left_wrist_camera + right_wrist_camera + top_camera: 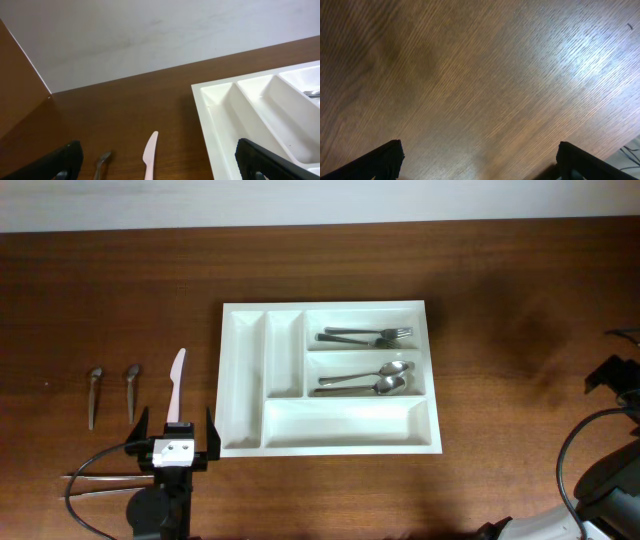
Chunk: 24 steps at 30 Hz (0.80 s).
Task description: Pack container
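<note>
The container [243, 380] sits mid-table. Forks [365, 335] and spoons [365, 382] already occupy its right compartments. A knife [177, 380] and two small metal utensils [131, 392] remain outside, left. Left gripper [176, 428] and right gripper [480, 162] stand wide, empty.

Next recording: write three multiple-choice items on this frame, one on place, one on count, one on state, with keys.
1. Where is the knife? A in the container; B on the table left of the container; C on the container's rim.
2. Spoons inside the container? A none; B two; C five.
3. The left tool is: A open; B shut on the knife; C shut on a spoon.
Key: B, it lies on bare wood; B, a pair shares one wide compartment; A, its jaws stand apart, empty.
</note>
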Each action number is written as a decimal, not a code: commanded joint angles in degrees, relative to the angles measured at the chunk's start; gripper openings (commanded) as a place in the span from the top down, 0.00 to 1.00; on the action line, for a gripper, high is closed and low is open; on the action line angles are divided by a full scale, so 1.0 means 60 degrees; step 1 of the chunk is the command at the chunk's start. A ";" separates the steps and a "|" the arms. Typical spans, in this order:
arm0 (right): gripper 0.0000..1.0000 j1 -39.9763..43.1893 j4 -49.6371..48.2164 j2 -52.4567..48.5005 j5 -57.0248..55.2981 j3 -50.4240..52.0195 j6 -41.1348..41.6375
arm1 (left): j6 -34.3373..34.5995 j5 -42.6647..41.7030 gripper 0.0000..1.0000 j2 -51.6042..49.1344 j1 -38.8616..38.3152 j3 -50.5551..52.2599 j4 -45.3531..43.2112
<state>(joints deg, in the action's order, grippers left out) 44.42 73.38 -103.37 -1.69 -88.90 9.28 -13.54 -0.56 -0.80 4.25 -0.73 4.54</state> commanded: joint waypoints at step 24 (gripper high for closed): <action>0.01 -0.0025 -0.0036 -0.0047 0.0175 0.0051 0.0146 | 0.1654 -0.0015 0.01 -0.1650 0.0499 -0.3428 0.3111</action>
<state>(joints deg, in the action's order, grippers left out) 44.42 73.21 -103.39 -0.99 -88.90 9.50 -5.04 -0.60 -5.93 5.65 -15.59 20.21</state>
